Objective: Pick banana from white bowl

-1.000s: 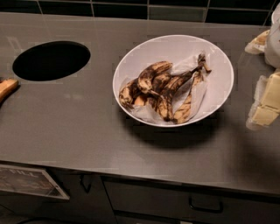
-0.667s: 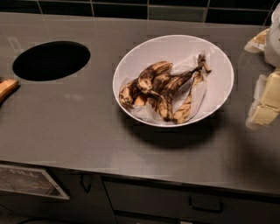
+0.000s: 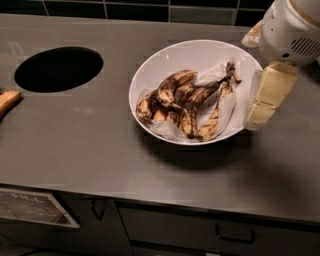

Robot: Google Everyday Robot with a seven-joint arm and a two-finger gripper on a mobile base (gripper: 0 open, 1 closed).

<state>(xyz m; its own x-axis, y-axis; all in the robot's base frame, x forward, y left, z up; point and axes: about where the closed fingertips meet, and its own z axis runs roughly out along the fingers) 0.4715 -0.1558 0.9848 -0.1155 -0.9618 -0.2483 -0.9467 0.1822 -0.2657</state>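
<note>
The white bowl (image 3: pixel 150 75) stands on the grey counter, right of centre. It holds several overripe bananas on white paper. The short, plump banana (image 3: pixel 172 84), tan-yellow with dark blotches, lies curved at the upper left of the pile. Longer, blacker bananas (image 3: pixel 200 97) lie beside it, their stems pointing to the upper right. My gripper (image 3: pixel 253 80) comes in from the upper right, over the bowl's right rim. Its cream fingers (image 3: pixel 267 92) stand apart, open and empty, to the right of the bananas.
A round dark hole (image 3: pixel 59 68) is cut into the counter at the left. An orange-brown object (image 3: pixel 7 101) pokes in at the left edge. Black tiles (image 3: pixel 140 10) run along the back. Drawers with a handle (image 3: pixel 234 235) are below the counter's front edge.
My gripper has moved left, further into view and up to the bowl's right rim. The bowl and the bananas have not moved.
</note>
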